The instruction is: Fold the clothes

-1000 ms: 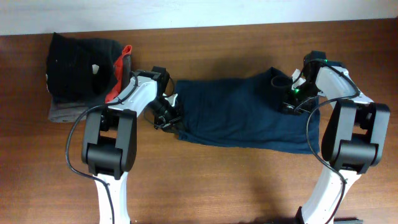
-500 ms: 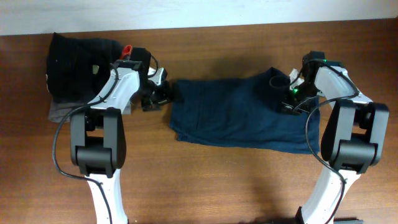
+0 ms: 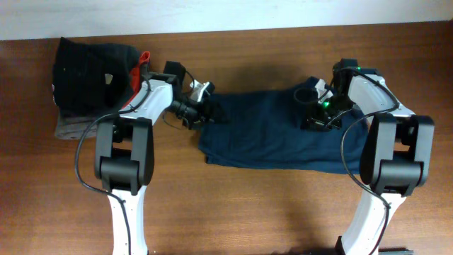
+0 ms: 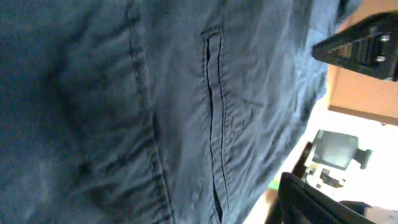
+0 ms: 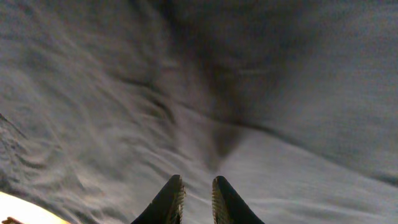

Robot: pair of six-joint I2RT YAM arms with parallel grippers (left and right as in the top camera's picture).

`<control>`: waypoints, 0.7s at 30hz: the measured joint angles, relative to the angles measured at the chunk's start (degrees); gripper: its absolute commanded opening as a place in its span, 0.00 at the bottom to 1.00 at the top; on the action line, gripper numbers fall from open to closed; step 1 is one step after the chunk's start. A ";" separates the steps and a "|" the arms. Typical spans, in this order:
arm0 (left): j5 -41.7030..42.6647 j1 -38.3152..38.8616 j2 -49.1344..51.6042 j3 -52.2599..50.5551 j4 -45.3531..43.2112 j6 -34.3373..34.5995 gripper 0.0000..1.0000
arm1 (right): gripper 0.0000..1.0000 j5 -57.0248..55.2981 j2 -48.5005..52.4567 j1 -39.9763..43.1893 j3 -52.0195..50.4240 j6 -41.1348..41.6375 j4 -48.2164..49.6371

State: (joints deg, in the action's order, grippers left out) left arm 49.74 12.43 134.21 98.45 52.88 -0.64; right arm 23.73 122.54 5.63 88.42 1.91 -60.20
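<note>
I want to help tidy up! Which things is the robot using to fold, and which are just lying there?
In the job: blue garment, left gripper, right gripper.

Lying about: black clothes pile, red cloth, grey cloth beneath, no gripper on them.

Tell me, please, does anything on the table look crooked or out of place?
Yes. The blue garment lies askew and rumpled, its left end bunched at the left gripper. At the table's left end a red cloth sticks out of the dark clothes pile. Nothing looks damaged or spilled.
</note>
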 measured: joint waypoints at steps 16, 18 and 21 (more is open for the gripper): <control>8.68 2.93 2.40 -1.46 -1.97 3.93 0.69 | 0.15 -4.17 0.00 -1.25 -0.68 4.24 1.62; 8.68 3.10 2.40 -1.46 -2.14 4.63 0.64 | 0.15 -4.63 0.00 -1.25 -2.03 5.60 2.89; 6.69 4.94 2.36 -1.29 -2.67 8.41 0.42 | 0.15 -4.57 -0.55 -1.18 -3.69 6.93 4.52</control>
State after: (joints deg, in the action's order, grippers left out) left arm 56.42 17.37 136.57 97.17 50.22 7.77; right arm 19.16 121.99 4.45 84.73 8.84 -55.68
